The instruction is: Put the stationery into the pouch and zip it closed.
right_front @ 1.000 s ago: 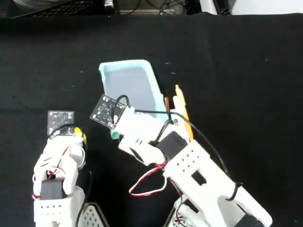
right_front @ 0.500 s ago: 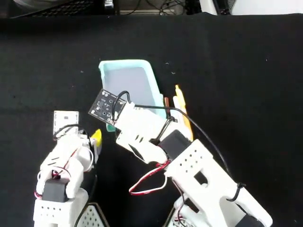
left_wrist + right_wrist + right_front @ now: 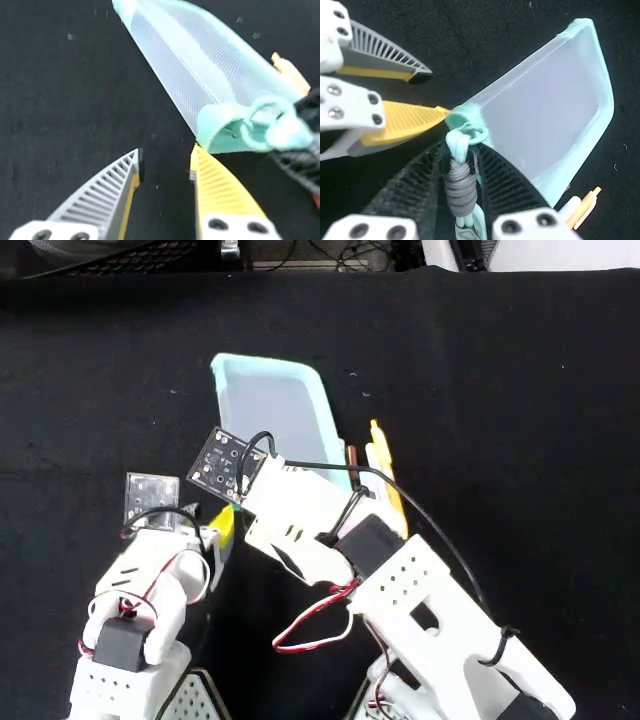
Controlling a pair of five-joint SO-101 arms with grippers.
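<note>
The mint pouch [image 3: 272,412] is at mid-table with its near end held up off the cloth, also seen in the left wrist view [image 3: 200,70] and the right wrist view [image 3: 552,95]. My right gripper [image 3: 460,156] is shut on the zipper pull cord [image 3: 457,175] at the pouch's near corner [image 3: 240,508]. My left gripper [image 3: 166,152] stands open just short of that corner, its yellow finger [image 3: 405,122] touching the pouch's end and its grey finger [image 3: 385,55] off to the side. An orange pen [image 3: 386,475] and a dark reddish pen [image 3: 352,458] lie on the cloth along the pouch's right edge.
Black cloth [image 3: 520,420] covers the table, with free room to the right and behind the pouch. The right arm's white body [image 3: 430,620] and a red-and-white cable loop [image 3: 305,630] cross the near middle. Cables and equipment sit past the far edge.
My left arm has moved to the right, bringing its yellow finger up to the pouch's near corner. The pouch has shifted slightly. The right gripper has kept its hold.
</note>
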